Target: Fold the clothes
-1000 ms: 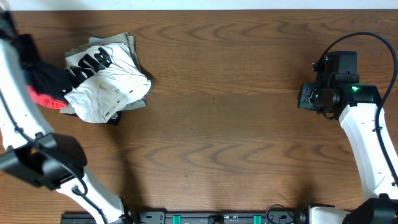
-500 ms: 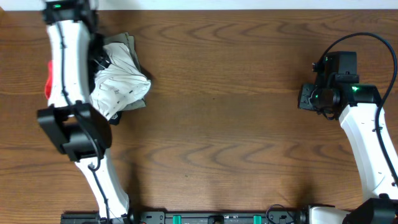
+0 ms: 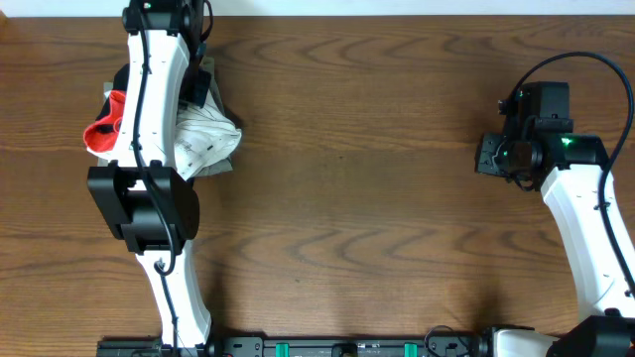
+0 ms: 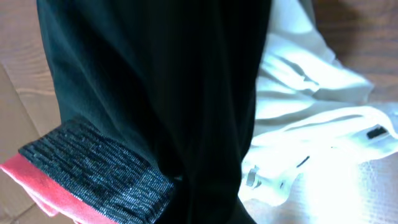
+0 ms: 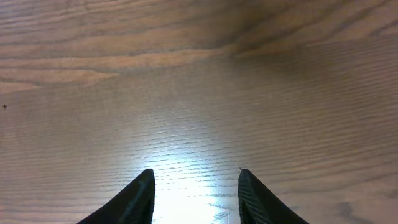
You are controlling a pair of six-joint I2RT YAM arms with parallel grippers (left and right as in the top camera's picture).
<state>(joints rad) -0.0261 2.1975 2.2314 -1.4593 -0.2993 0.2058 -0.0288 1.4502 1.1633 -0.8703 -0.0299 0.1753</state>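
Left tool (image 3: 194,77) clamps black leggings (image 4: 155,81), their coral-red-edged grey heathered waistband (image 4: 93,168) hanging; right tool (image 5: 196,186) gapes empty.

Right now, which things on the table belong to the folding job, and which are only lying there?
Belong to the job:
- black leggings, with grey waistband and coral edge

Only lying there:
- crumpled white shirt

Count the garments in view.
3: black pants, far left; white shirt beside them; khaki piece peeking from under it. More may be hidden.
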